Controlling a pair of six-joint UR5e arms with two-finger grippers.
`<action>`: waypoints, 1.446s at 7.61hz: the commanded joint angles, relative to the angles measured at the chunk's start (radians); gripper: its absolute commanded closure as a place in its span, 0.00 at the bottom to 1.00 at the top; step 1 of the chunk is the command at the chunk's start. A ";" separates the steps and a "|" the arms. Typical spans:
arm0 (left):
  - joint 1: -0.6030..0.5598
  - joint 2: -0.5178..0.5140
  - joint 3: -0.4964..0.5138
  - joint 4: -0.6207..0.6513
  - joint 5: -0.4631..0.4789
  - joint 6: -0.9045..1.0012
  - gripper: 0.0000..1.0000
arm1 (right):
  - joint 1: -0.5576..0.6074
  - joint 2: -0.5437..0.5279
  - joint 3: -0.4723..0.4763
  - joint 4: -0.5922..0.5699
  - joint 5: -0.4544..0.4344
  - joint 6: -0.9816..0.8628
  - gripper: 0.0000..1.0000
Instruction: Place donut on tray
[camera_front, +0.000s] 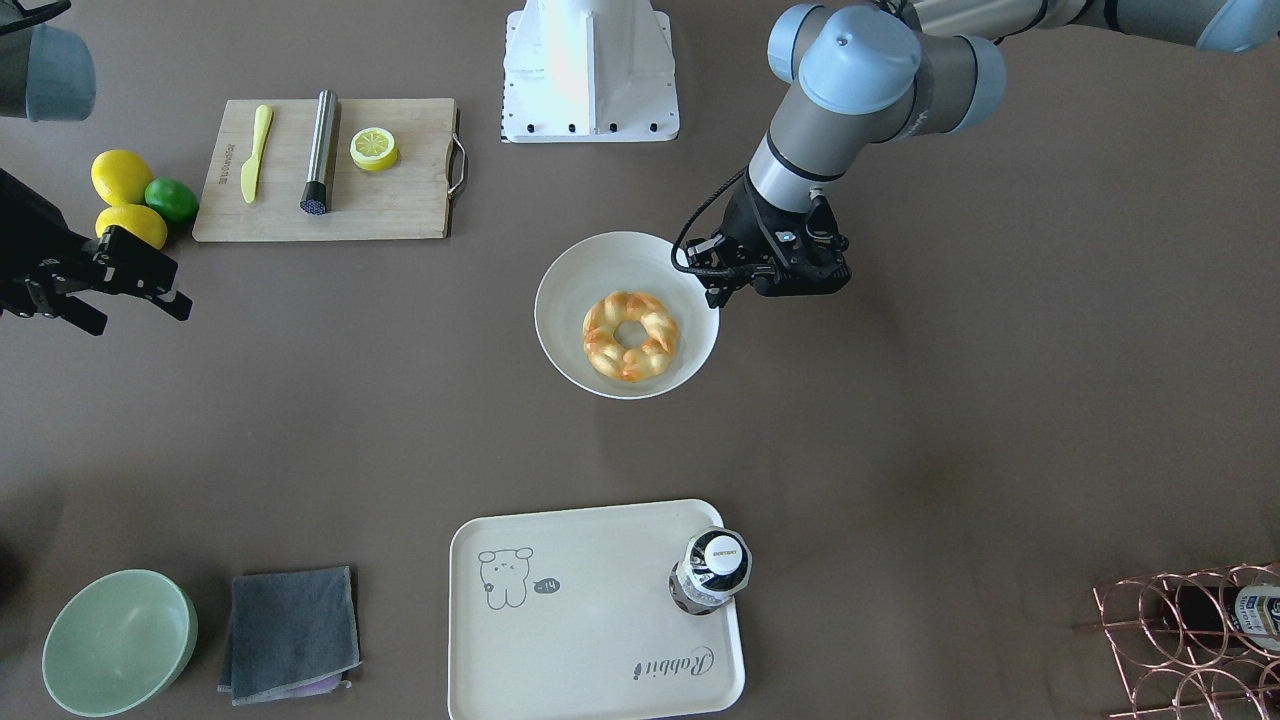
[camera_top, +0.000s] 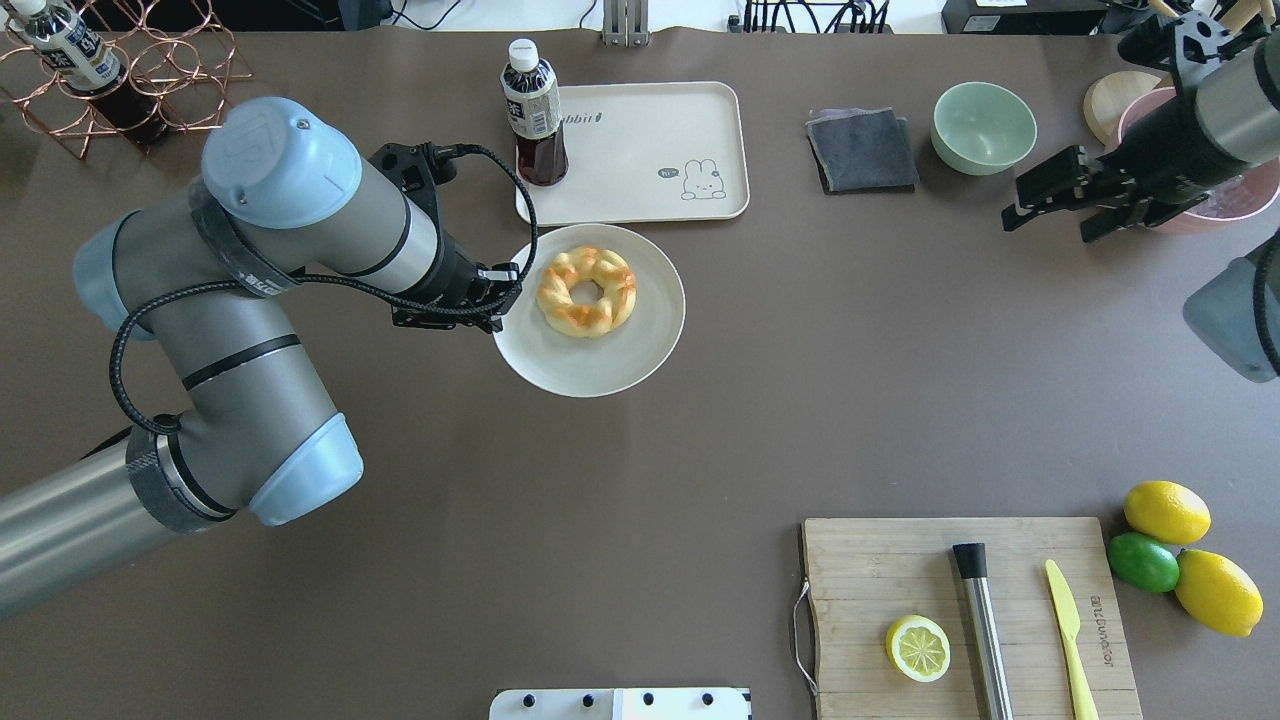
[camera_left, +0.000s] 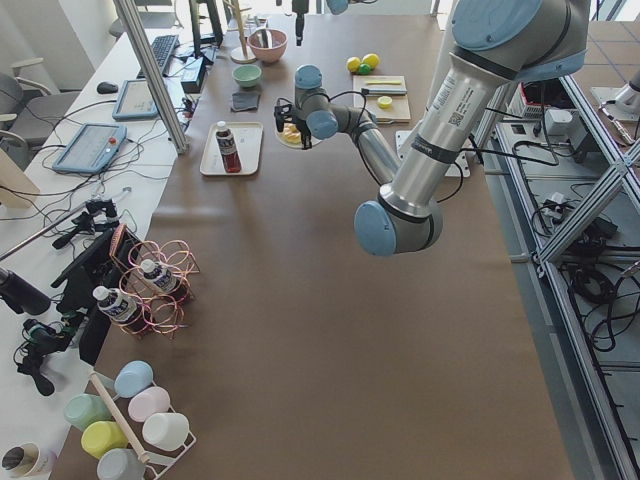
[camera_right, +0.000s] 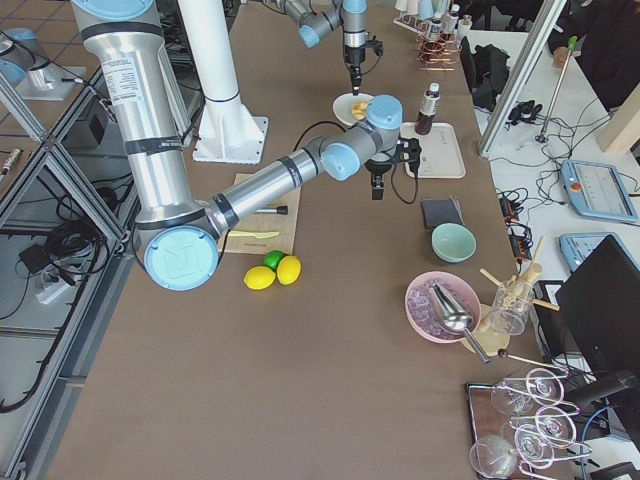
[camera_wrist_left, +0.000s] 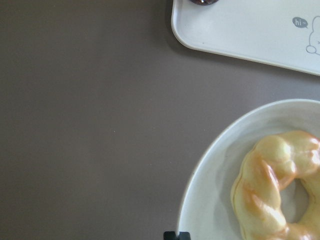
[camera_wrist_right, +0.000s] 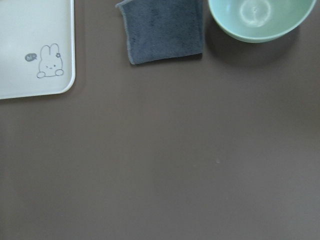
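donut (camera_top: 586, 291): golden twisted ring, flat on white plate | tray (camera_top: 640, 180): cream rectangle, apart

Both arms are grey metal tubes joined by thick round joints with pale blue caps. On the left arm (camera_top: 250, 330), filling the overhead view's left, one cap carries a small screw, and a black cable (camera_top: 116, 365) loops outside the tube. The right arm (camera_top: 1225, 110), upper right, ends in an angular black right gripper (camera_top: 1047, 225). The white base (camera_front: 590, 70) shows dark bolt heads along its edge.
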 joint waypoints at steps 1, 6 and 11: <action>0.042 -0.043 0.001 0.039 0.043 -0.043 1.00 | -0.172 0.141 0.004 0.006 -0.127 0.265 0.00; 0.056 -0.118 0.008 0.119 0.058 -0.074 1.00 | -0.359 0.244 -0.006 0.007 -0.221 0.465 0.00; 0.096 -0.123 0.012 0.119 0.117 -0.077 1.00 | -0.407 0.252 -0.032 0.007 -0.225 0.463 0.03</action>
